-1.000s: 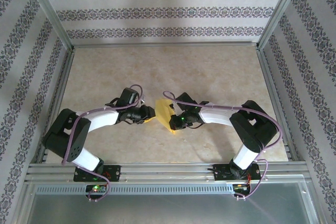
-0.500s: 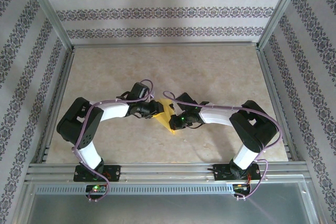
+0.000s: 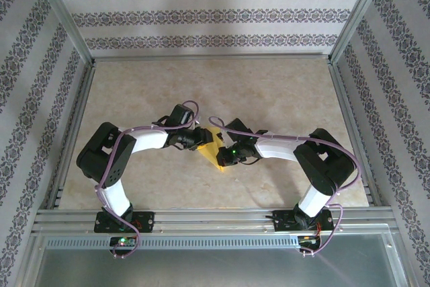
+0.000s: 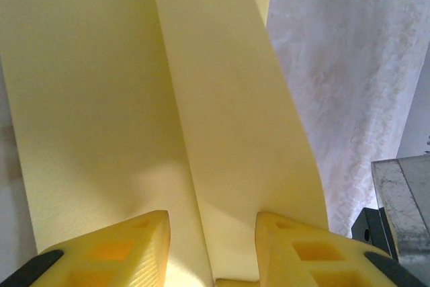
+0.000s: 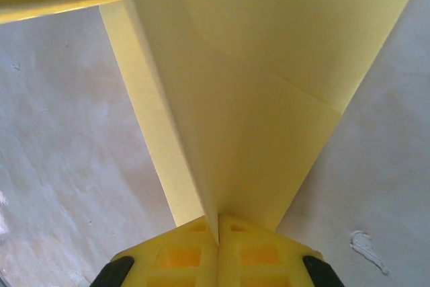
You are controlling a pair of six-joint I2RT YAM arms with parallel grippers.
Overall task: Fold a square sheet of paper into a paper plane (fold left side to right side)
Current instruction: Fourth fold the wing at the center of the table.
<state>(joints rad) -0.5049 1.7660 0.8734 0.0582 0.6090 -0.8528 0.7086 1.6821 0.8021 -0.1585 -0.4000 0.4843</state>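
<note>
Pinching the yellow sheet point(image 5: 255, 99) with right gripper point(image 5: 218, 223), straddling a flap point(image 4: 235, 132) with left gripper point(image 4: 211, 218) spread; creased partway, plane unfinished.

Top view: square sheet of paper point(image 3: 213, 154) sits mostly under my left gripper point(image 3: 201, 141) and right gripper point(image 3: 226, 155); outline and creases too small to read. Left wrist view: paper runs off the top edge, and its near end drops below the frame between my fingers point(image 4: 114, 250), so can't tell pad contact. Right wrist view: paper cut off at top, pinched edge hidden inside my closed jaws.
</note>
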